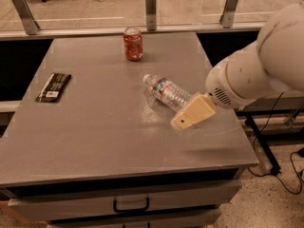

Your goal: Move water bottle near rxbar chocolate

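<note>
camera view: water bottle [166, 91] lies w/ base at tool [180, 123].

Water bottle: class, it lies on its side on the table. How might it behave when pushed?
Lying on its round, ribbed side, the water bottle will probably roll or swivel rather than slide straight across the smooth table. It looks clear and thin-walled, so it is likely light and squashy. The tool sits close by its base end.
</note>
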Tool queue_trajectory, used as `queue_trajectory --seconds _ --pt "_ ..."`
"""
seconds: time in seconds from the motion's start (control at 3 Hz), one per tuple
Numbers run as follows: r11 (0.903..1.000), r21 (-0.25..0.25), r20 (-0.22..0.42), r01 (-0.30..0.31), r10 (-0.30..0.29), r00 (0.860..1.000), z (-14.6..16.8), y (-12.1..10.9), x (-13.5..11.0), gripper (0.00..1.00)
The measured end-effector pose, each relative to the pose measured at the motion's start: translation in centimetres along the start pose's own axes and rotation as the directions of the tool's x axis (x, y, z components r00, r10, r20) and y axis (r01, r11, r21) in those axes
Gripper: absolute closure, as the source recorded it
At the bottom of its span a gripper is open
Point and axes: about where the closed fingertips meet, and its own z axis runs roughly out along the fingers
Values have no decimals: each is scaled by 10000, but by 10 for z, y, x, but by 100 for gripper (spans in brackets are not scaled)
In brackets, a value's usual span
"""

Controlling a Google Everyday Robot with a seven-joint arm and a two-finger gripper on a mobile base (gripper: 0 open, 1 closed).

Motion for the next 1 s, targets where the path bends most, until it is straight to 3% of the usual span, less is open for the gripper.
queue_trajectory --seconds 0.33,1.0 --pt "9989 -348 295 -313 324 9990 25 12 1 0" --pt "9945 -964 1041 -416 516 9932 62 27 -14 41"
